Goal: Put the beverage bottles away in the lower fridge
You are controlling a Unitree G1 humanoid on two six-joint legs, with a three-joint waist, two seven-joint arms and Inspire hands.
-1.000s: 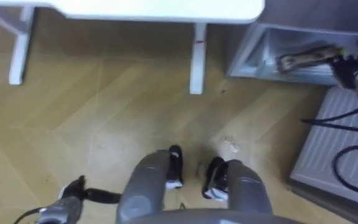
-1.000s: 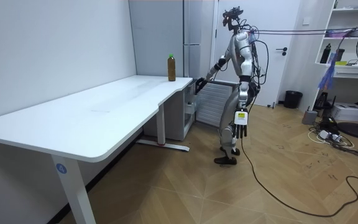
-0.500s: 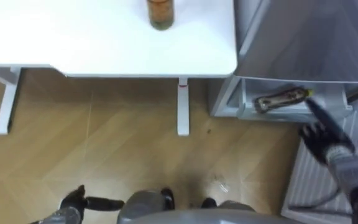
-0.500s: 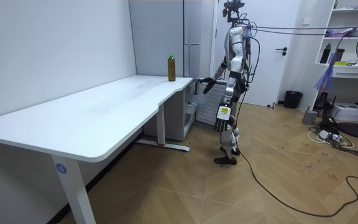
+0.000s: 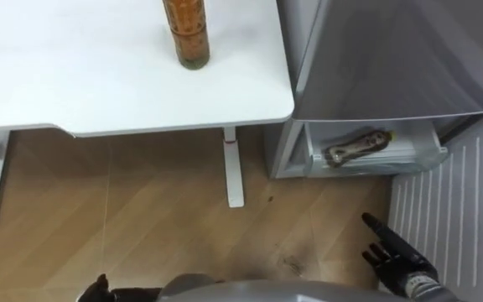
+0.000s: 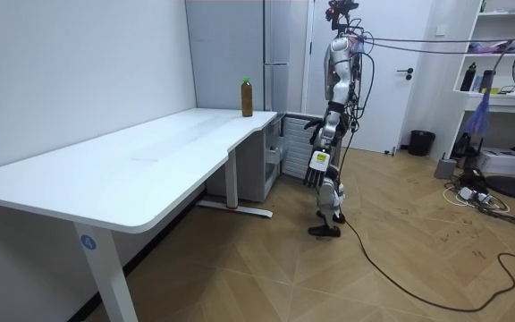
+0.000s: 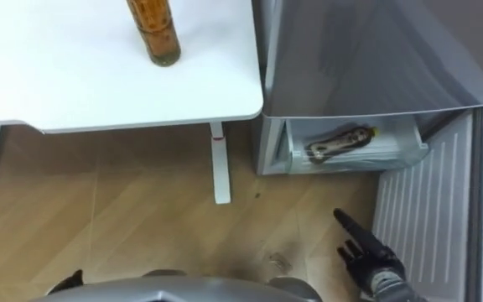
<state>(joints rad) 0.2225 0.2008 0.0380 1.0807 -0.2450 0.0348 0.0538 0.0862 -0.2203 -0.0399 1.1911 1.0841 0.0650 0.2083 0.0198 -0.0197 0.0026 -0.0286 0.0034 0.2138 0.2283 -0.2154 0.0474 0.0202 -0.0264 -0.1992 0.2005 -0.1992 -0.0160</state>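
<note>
A brown drink bottle with a green cap (image 5: 184, 33) stands upright on the white desk (image 5: 74, 75), near its corner by the fridge; it also shows as the bottle (image 6: 247, 97) in the room view. A second bottle (image 5: 357, 146) lies on its side in the open lower fridge compartment (image 5: 409, 155). My right hand (image 5: 397, 256) hangs open and empty below that compartment, fingers straight, well apart from both bottles. At the bottom left edge my left hand (image 5: 99, 289) is low by my side; in the room view this left hand (image 6: 318, 170) hangs with fingers straight.
The grey fridge (image 5: 392, 59) stands right of the desk, and its open door (image 5: 447, 210) shows a ribbed white inner side at the right. A desk leg (image 5: 233, 172) stands on the wooden floor (image 5: 124, 210). I stand upright in front of the fridge.
My right hand has drawn back from the fridge compartment and dropped a little. The eye view has shifted, so the desk and its bottle show now.
</note>
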